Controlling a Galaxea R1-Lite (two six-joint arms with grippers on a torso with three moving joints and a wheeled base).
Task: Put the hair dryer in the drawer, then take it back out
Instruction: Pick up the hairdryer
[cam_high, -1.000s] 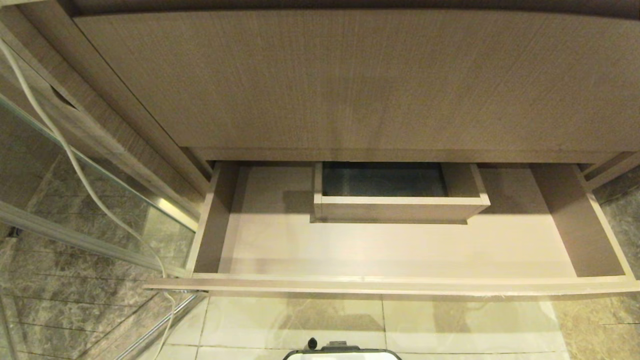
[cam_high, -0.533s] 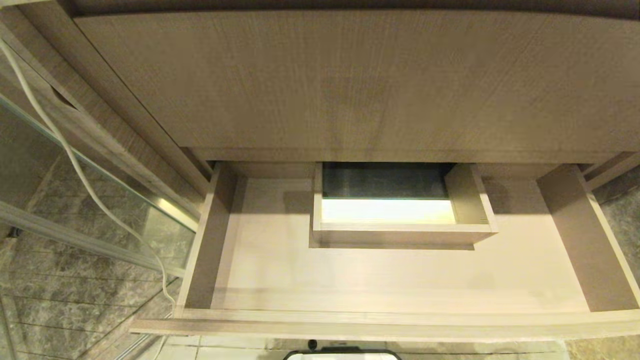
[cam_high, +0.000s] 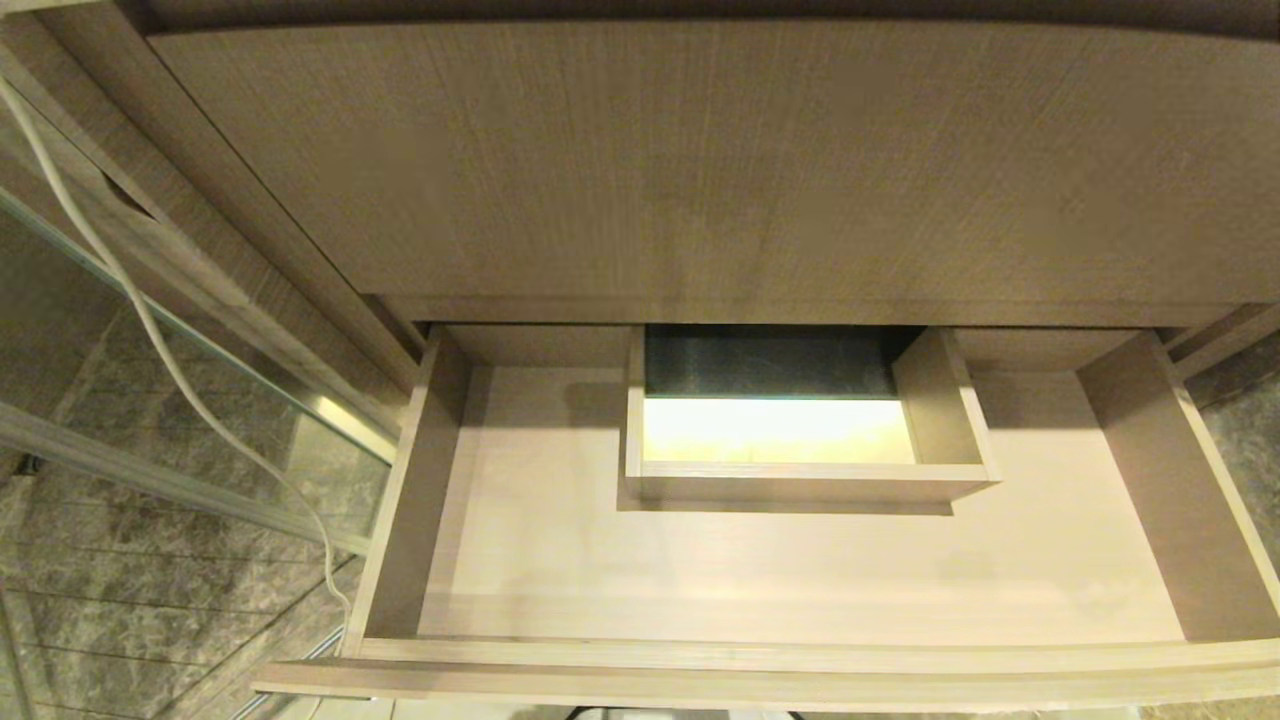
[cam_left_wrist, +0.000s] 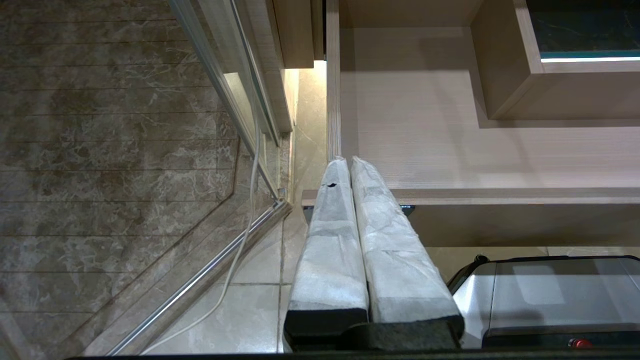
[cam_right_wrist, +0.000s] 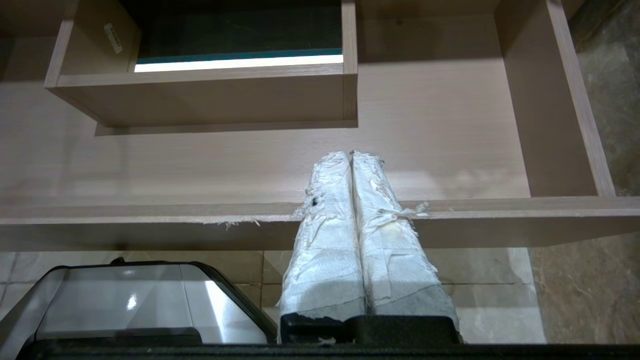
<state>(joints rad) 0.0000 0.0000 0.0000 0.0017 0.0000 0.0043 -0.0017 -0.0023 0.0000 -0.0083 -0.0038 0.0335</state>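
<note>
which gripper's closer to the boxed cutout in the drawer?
Right, as far as I can judge. The right gripper sits over the drawer front, just right of the cutout. The left gripper is at the drawer's left front corner, farther away. Both shut and empty.

No readable text; small white sticker (cam_right_wrist: 113, 38) (print too tiny) on drawer (cam_right_wrist: 200, 170) cutout wall.

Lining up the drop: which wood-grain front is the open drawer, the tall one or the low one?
The low one: the drawer is pulled out beneath the taller panel, its bare floor and boxed cutout showing. The panel above sits closed.
</note>
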